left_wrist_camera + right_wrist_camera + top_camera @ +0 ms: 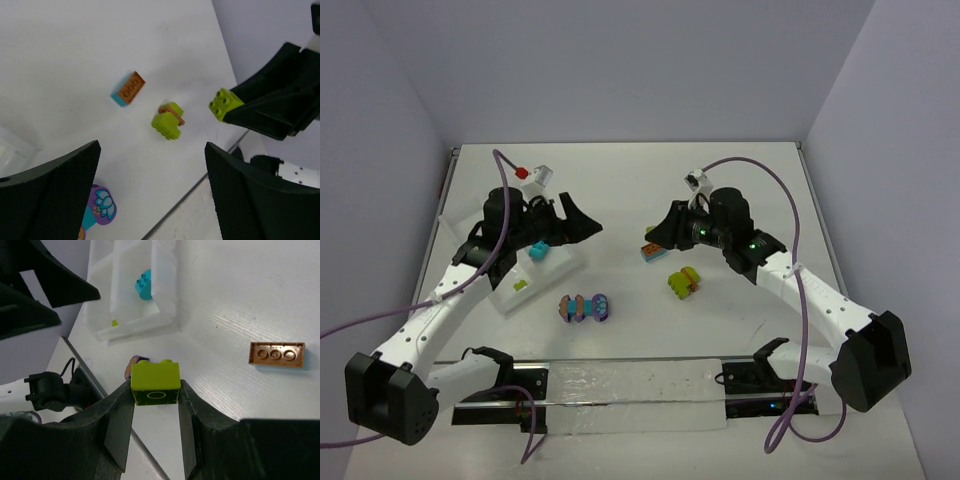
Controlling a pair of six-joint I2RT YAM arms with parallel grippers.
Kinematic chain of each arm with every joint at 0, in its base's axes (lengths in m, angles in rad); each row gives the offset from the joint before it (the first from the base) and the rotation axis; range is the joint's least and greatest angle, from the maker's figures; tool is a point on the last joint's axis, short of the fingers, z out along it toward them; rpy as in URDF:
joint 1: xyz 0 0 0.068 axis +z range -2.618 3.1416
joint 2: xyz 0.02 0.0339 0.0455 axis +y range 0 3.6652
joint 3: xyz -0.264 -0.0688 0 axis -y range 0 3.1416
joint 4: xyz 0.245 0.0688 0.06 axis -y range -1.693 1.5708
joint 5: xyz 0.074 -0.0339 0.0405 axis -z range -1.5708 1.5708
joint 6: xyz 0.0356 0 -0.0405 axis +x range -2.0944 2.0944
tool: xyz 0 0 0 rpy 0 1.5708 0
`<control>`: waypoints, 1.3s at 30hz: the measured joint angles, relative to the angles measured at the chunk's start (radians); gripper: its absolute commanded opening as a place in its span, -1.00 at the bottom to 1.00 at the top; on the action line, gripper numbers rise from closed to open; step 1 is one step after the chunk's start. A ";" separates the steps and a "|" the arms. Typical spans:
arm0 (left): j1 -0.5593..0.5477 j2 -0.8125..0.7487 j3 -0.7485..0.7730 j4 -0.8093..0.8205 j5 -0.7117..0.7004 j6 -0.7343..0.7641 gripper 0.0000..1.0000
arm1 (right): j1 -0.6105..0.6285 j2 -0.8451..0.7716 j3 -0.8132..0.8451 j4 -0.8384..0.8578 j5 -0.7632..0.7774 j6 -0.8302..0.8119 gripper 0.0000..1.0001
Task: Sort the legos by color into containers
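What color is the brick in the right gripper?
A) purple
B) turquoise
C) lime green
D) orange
C: the right gripper is shut on a lime green brick, clamped between its two fingers.

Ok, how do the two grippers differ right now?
The left gripper has its jaws wide apart with nothing between them; the right gripper is shut on a lime brick. The left gripper hangs by the tray; the right gripper hangs over bare table near the orange brick. Both are raised off the table and point toward each other.
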 measured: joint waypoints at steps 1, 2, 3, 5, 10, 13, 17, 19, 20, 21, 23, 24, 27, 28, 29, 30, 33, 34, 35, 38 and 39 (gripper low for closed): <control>-0.008 0.020 0.001 0.013 0.034 0.002 0.72 | 0.001 0.002 0.006 -0.002 -0.002 -0.001 -0.94; -0.017 0.034 0.001 0.020 0.062 0.006 0.73 | 0.001 0.003 0.010 -0.002 -0.005 -0.002 -0.94; -0.028 0.047 0.001 0.025 0.087 0.012 0.76 | 0.002 0.005 0.014 -0.003 -0.007 -0.003 -0.93; -0.051 0.054 -0.004 0.043 0.160 0.043 0.79 | 0.001 0.019 0.037 -0.022 -0.057 -0.009 -0.93; -0.086 0.035 -0.013 0.092 0.271 0.132 0.81 | 0.001 0.107 0.152 -0.089 -0.256 -0.027 -0.88; -0.096 -0.013 -0.037 0.108 0.268 0.190 0.78 | 0.001 0.129 0.182 -0.121 -0.360 -0.033 -0.87; -0.121 -0.117 -0.104 0.156 0.244 0.261 0.82 | 0.001 0.131 0.192 -0.164 -0.449 -0.033 -0.86; -0.131 -0.162 -0.123 0.164 0.223 0.294 0.81 | 0.001 0.134 0.197 -0.182 -0.478 -0.032 -0.85; -0.135 -0.173 -0.123 0.168 0.217 0.306 0.80 | 0.001 0.136 0.199 -0.187 -0.489 -0.032 -0.85; -0.138 -0.183 -0.124 0.173 0.210 0.319 0.80 | 0.001 0.138 0.201 -0.191 -0.500 -0.031 -0.85; -0.153 -0.188 -0.128 0.192 0.186 0.351 0.79 | 0.001 0.144 0.202 -0.187 -0.525 -0.014 -0.84; -0.164 -0.191 -0.134 0.204 0.172 0.366 0.79 | 0.001 0.147 0.202 -0.185 -0.536 -0.005 -0.84; -0.209 -0.208 -0.169 0.234 0.132 0.408 0.79 | 0.001 0.155 0.202 -0.165 -0.559 0.041 -0.84; -0.227 -0.216 -0.183 0.245 0.115 0.425 0.79 | 0.001 0.158 0.202 -0.155 -0.565 0.059 -0.84; -0.246 -0.223 -0.194 0.254 0.098 0.443 0.80 | 0.001 0.160 0.202 -0.144 -0.571 0.079 -0.84; -0.265 -0.230 -0.202 0.258 0.080 0.464 0.80 | 0.001 0.162 0.202 -0.132 -0.575 0.097 -0.83; -0.311 -0.237 -0.212 0.265 0.045 0.518 0.83 | 0.001 0.163 0.202 -0.097 -0.587 0.145 -0.82; -0.319 -0.239 -0.213 0.265 0.038 0.533 0.83 | 0.001 0.163 0.202 -0.085 -0.592 0.160 -0.82; -0.325 -0.241 -0.214 0.268 0.033 0.550 0.83 | 0.001 0.163 0.202 -0.070 -0.596 0.176 -0.82; -0.346 -0.249 -0.218 0.279 0.014 0.594 0.82 | 0.001 0.166 0.199 -0.023 -0.611 0.228 -0.82; -0.353 -0.251 -0.218 0.281 0.009 0.606 0.82 | 0.002 0.168 0.197 -0.007 -0.616 0.242 -0.82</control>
